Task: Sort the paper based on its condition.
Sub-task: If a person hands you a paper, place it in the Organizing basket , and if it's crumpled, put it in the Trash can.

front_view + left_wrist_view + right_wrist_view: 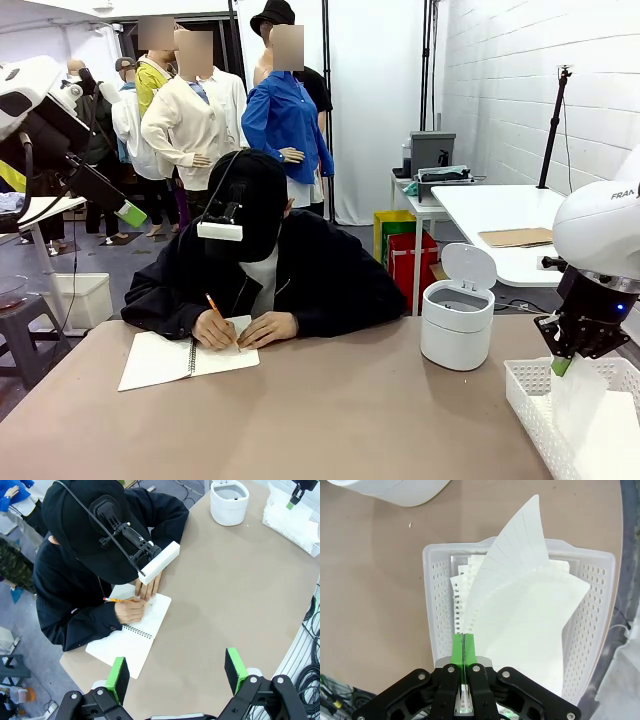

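My right gripper (463, 640) is shut on the perforated edge of a white lined paper sheet (520, 605), which bows and fans upward over a white perforated basket (432, 605). More loose sheets (461, 587) lie inside that basket. From the front, the right gripper (562, 366) holds the sheet (582, 400) just above the basket (525, 400) at the table's right end. My left gripper (176, 672) hangs open and empty high over the table's left side (130, 213), looking down on the person.
A person across the table writes with an orange pencil (218, 315) in a bound spiral notebook (160, 360) (130, 642). A white lidded bin (457, 320) (229, 502) stands open left of the basket. Bare brown tabletop (330, 420) spreads between notebook and basket.
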You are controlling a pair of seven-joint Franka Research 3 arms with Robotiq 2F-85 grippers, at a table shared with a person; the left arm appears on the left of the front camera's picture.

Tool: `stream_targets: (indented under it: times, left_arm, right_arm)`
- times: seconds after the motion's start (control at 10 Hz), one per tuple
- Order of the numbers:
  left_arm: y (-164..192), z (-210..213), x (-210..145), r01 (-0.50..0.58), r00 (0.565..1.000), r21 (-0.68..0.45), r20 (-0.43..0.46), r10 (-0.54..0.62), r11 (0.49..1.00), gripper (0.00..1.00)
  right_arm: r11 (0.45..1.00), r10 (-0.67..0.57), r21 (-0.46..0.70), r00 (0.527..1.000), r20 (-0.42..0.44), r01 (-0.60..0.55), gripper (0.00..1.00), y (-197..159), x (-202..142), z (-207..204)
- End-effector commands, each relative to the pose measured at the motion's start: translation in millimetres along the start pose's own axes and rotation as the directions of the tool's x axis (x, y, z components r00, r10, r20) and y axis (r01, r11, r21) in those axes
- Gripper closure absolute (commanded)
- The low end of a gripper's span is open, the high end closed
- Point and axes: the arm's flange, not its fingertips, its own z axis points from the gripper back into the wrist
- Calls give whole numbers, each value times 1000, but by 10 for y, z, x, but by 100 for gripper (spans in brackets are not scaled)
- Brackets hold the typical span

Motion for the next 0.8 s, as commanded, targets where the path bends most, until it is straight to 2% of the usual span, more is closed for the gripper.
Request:
stream_targets:
  times: [0.0,0.1,0.6,0.7]
  left_arm:
    - [-19,-2,3,-12,1000,9,-5,12,1000,0]
    - [-19,-2,3,-12,1000,9,-5,12,1000,0]
    - [-19,-2,3,-12,1000,9,-5,12,1000,0]
    - [-19,-2,3,-12,1000,9,-5,12,1000,0]
  right_arm:
    - [1000,14,-3,1000,0,-14,100,-21,0,2]
    - [1000,0,0,1000,0,0,91,0,0,0]
    - [996,66,-57,995,-78,-70,2,-161,-240,248]
    - [994,74,-77,990,-117,-83,0,-196,-300,275]
